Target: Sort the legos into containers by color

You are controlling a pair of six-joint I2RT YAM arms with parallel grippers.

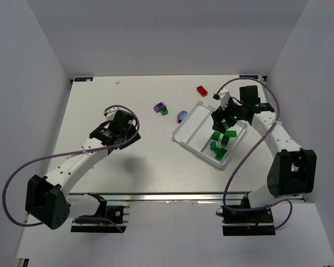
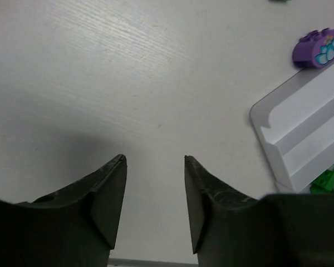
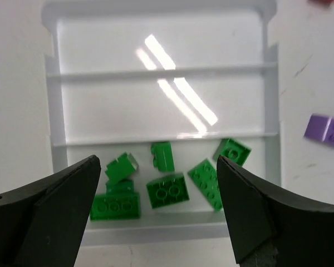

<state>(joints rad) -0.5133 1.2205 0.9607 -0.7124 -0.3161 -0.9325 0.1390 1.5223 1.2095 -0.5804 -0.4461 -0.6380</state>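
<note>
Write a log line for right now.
right gripper: open over white tray | green bricks: one outer compartment | left gripper: open | red brick: on table

Tray (image 1: 190,125) set on table (image 1: 128,167), right of centre, angled. Brick cluster (image 1: 218,142) gathered in tray compartment nearest right arm. Lone brick (image 1: 202,89) left behind tray. Corner brick (image 1: 181,115) placed just beside tray's left corner. Brick pair (image 1: 161,108) farther left.
</note>
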